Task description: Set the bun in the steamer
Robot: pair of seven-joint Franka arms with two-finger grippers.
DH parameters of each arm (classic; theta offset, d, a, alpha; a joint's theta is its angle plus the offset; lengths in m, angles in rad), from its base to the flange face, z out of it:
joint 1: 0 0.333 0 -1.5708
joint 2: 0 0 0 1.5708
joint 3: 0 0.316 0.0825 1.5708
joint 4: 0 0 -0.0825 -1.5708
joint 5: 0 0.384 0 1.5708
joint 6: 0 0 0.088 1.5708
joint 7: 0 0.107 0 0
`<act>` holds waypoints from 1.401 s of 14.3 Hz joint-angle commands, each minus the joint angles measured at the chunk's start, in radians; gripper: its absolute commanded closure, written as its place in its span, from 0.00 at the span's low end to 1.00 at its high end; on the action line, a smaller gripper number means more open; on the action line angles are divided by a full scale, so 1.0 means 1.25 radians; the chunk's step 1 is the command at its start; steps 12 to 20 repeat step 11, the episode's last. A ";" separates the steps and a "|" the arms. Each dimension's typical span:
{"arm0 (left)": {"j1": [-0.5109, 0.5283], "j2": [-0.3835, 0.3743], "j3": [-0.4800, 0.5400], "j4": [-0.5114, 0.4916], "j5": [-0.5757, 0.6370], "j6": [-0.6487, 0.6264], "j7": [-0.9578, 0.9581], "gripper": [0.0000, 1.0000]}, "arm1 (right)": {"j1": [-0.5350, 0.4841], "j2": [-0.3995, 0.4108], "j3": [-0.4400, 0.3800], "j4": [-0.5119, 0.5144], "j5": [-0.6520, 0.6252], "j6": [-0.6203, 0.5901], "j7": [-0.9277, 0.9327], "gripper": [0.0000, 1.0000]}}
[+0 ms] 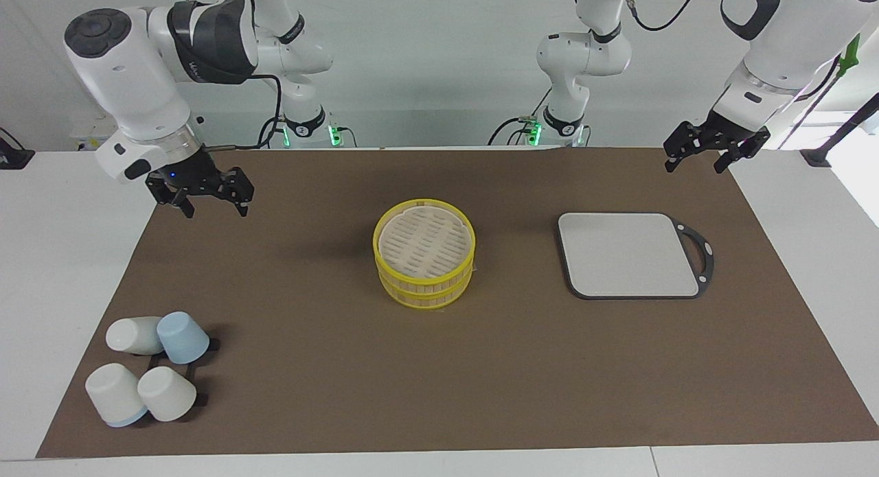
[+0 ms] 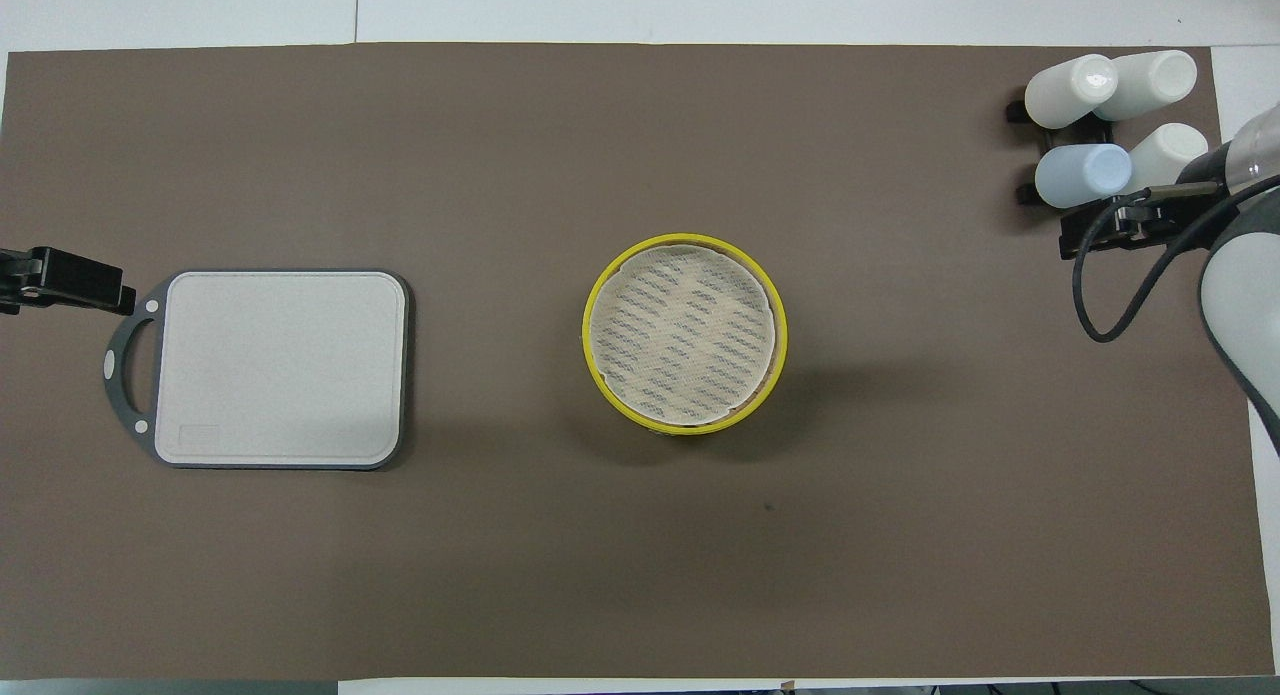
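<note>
The steamer [image 1: 424,252] sits in the middle of the brown mat [image 1: 329,394] on the worktop [image 1: 55,257]. It is a stack of two yellow-rimmed baskets with a pale slotted top piece [image 2: 682,335] on it. That top piece covers the inside, so what is in the steamer cannot be seen. No bun shows in either view.

A grey cutting board [image 1: 628,254] with a dark rim and handle lies flat toward the left arm's end of the worktop, well apart from the steamer. Four upturned cups [image 1: 147,374], three white and one pale blue, stand on a dark rack at the right arm's end, farther from the robots than the steamer.

The left end effector [image 1: 714,147] hangs in the air over the mat's edge, its fingers spread apart and holding nothing. In the overhead view only its dark tip shows, cut off at the edge.

The right end effector [image 1: 206,192] hangs over the mat's other end, fingers apart and empty. From overhead its arm partly hides the cups.
</note>
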 commanded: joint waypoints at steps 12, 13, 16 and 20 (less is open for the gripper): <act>-0.006 -0.006 0.005 -0.002 -0.001 0.009 0.000 0.00 | -0.025 -0.019 0.007 -0.026 0.014 0.020 0.004 0.00; -0.006 -0.006 0.005 -0.002 -0.001 0.009 0.000 0.00 | -0.025 -0.019 0.007 -0.026 0.014 0.020 0.004 0.00; -0.006 -0.006 0.005 -0.002 -0.001 0.009 0.000 0.00 | -0.025 -0.019 0.007 -0.026 0.014 0.020 0.004 0.00; -0.006 -0.006 0.005 -0.002 -0.001 0.009 0.000 0.00 | -0.025 -0.019 0.007 -0.026 0.014 0.020 0.004 0.00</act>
